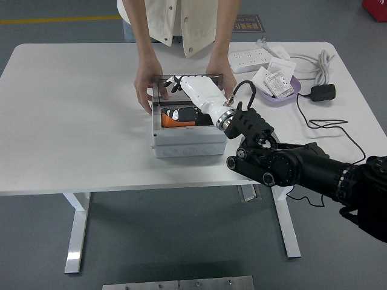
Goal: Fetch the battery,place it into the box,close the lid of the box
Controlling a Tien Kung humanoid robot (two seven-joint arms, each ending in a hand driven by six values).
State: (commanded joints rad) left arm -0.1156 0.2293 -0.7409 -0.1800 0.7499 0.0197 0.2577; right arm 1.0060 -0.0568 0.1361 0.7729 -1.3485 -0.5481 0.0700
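Right hand over the open box, battery lying inside

On the white surface [72,109] the grey box [184,142] sits near the middle, close to the near edge, and a person at the far side steadies it with a hand [145,90] on each far corner. The robot's right hand [188,88], white with dark fingertips, reaches over the box's far rim by the raised lid [187,78]; its fingers are loosely spread and grip nothing. The orange and black battery [180,116] lies in the box's compartment, right beside the hand's thumb. A purple bowl [279,96] of packets sits toward the far right corner.
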